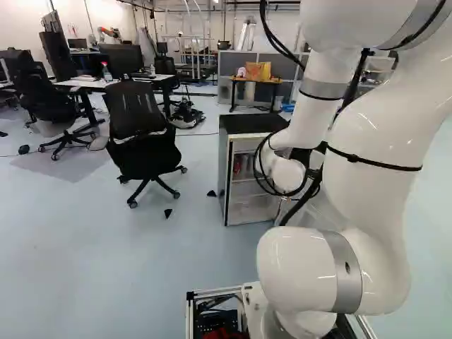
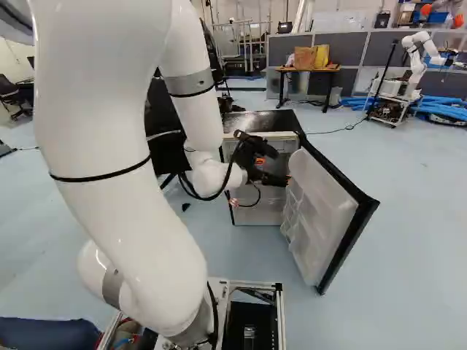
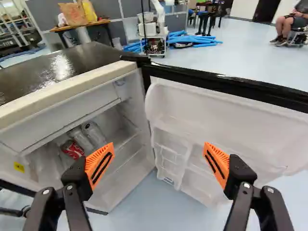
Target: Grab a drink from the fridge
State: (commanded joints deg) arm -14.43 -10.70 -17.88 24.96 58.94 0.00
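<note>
In the right base view my gripper (image 1: 311, 164) (image 2: 275, 169) is at the front of the small fridge (image 2: 259, 121), beside its swung-out door (image 2: 321, 219). The wrist view shows the gripper (image 3: 159, 156) open, nothing between its orange pads. One finger stands before the fridge's cavity (image 3: 120, 168), the other before the door's inner shelves (image 3: 168, 139). A red can (image 3: 72, 149) and silver cans (image 3: 93, 133) lie on a shelf inside, beyond the finger on the cavity side. The cans look small and partly overlap.
The fridge's black top (image 3: 53, 67) and its pale front rim (image 3: 62, 94) lie close to the gripper. An office chair (image 1: 138, 134) stands beside the fridge. Farther back are a table with bags (image 2: 310, 69), blue tubes (image 2: 438, 109) and another robot (image 2: 416, 65).
</note>
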